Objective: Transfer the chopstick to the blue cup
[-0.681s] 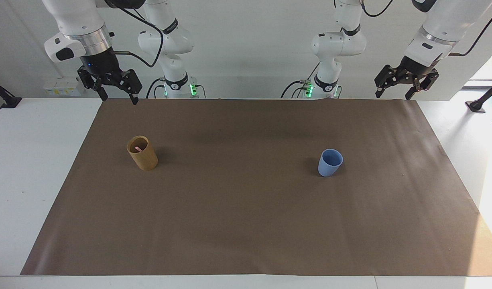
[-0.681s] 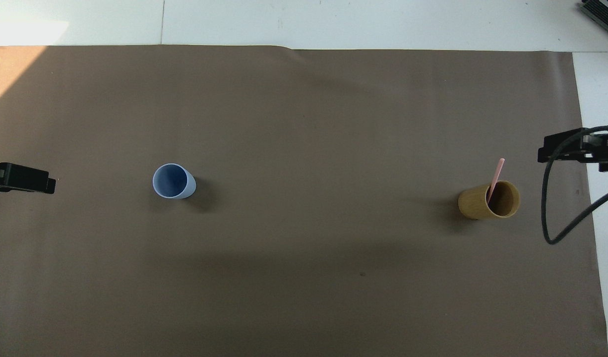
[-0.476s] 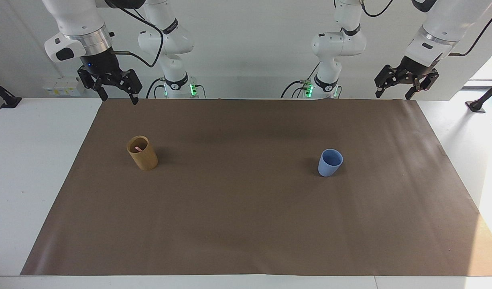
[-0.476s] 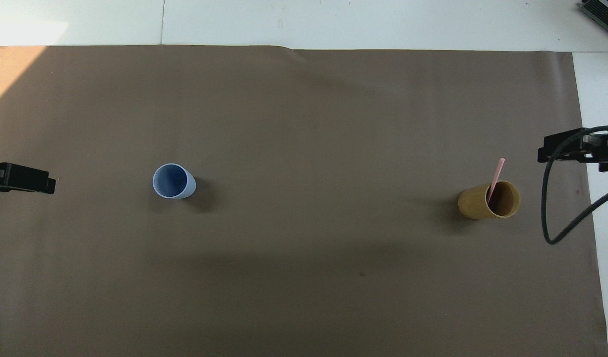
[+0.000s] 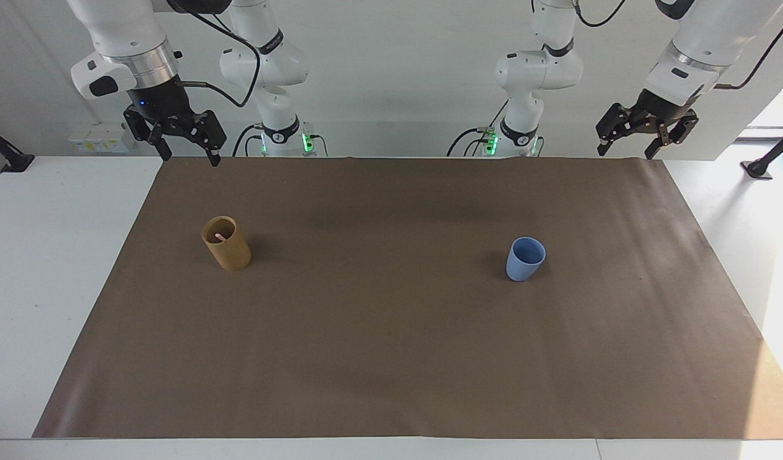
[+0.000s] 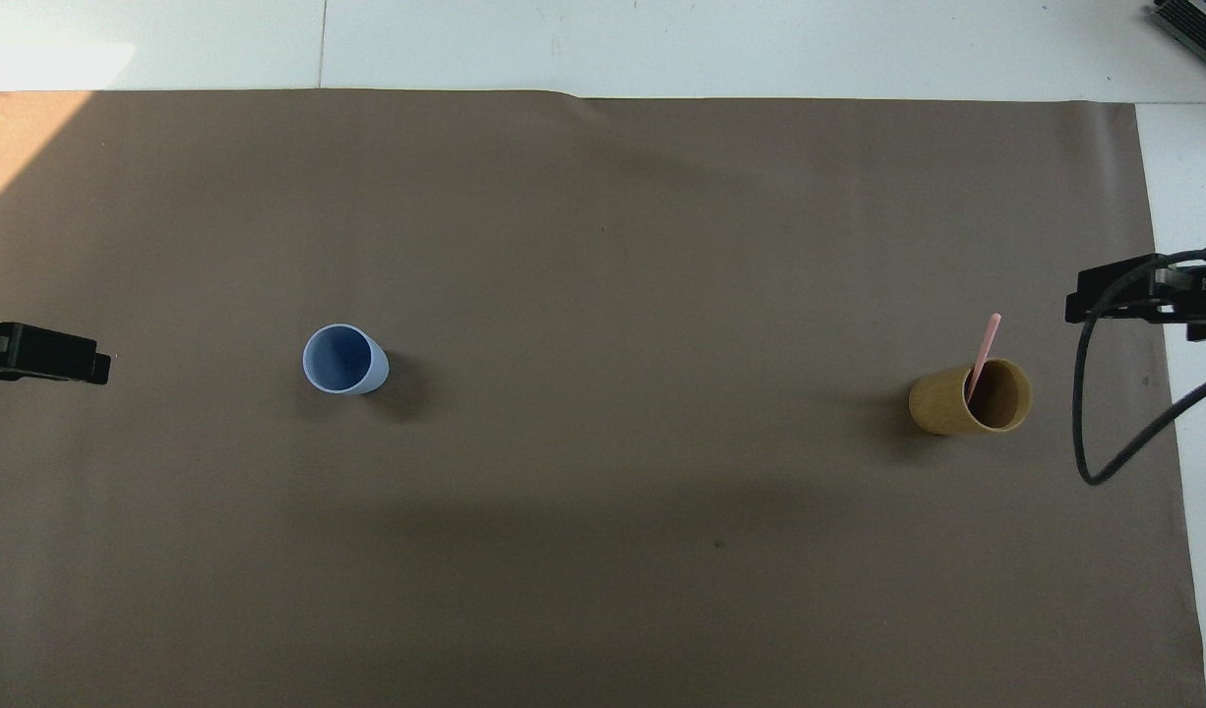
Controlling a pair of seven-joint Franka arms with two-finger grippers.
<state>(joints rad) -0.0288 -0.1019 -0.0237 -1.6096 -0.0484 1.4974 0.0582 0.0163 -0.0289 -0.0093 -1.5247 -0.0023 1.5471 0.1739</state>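
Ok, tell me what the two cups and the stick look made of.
Blue cup: likely matte plastic or silicone; even light-blue colour, no shine. Tan holder: looks like bamboo or wood; warm brown, dull cylindrical wall, though the grain cannot be made out. Chopstick: thin pale pink stick standing in the holder, probably plastic or painted wood; unclear which.

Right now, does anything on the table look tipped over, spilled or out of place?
Nothing stands out. The blue cup and the tan holder both stand upright on the brown mat, well apart. The chopstick leans inside the holder, its tip above the rim. Both grippers hang open above the mat's left and right sides.
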